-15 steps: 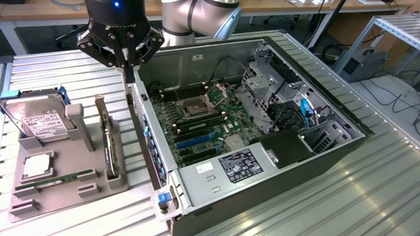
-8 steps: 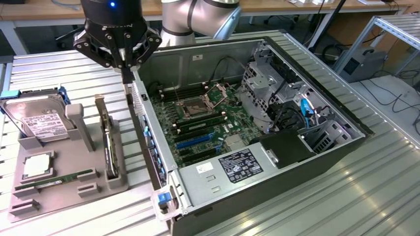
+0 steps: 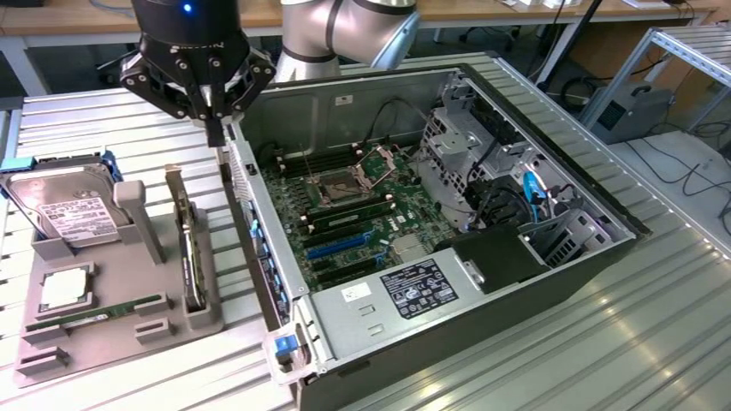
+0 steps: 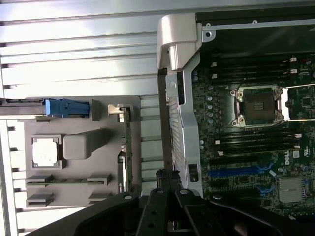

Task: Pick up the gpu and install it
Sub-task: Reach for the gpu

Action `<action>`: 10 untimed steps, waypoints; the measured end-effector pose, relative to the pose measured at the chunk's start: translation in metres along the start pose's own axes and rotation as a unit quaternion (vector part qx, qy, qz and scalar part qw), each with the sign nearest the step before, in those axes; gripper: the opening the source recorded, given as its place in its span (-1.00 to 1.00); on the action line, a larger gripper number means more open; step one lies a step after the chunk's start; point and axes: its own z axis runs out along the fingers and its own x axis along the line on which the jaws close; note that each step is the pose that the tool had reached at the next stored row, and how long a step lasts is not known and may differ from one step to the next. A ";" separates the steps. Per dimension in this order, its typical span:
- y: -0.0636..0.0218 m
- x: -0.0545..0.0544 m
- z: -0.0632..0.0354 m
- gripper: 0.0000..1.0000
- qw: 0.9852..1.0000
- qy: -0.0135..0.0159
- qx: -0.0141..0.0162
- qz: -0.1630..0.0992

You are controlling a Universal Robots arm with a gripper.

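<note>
One slatted metal table carries the main items in the exterior view. The largest item on it is an open computer case, laid on its side, in which a green motherboard with an empty processor socket is exposed. Above the case's rear wall, towards the exterior view's left, the black gripper is seen with its fingers pressed together and nothing held between them; in the wrist view the gripper is found over the gap between the case wall and a grey holder. That holder is placed just beside the case, on the exterior view's left. A silver hard drive with a white label is propped at the holder's far end. The gpu is stood on its edge in the holder's slot nearest the case, apart from the gripper, and is shown edge-on in the wrist view. A square processor chip is laid flat and a slim green RAM stick is stood on its long edge in the holder.
</note>
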 end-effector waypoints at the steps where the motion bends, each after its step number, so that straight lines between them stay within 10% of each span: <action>1: 0.0000 0.001 0.0000 -0.79 1.000 0.000 0.000 0.000; 10: -0.0005 0.007 -0.0001 -0.79 1.000 0.000 0.000 0.000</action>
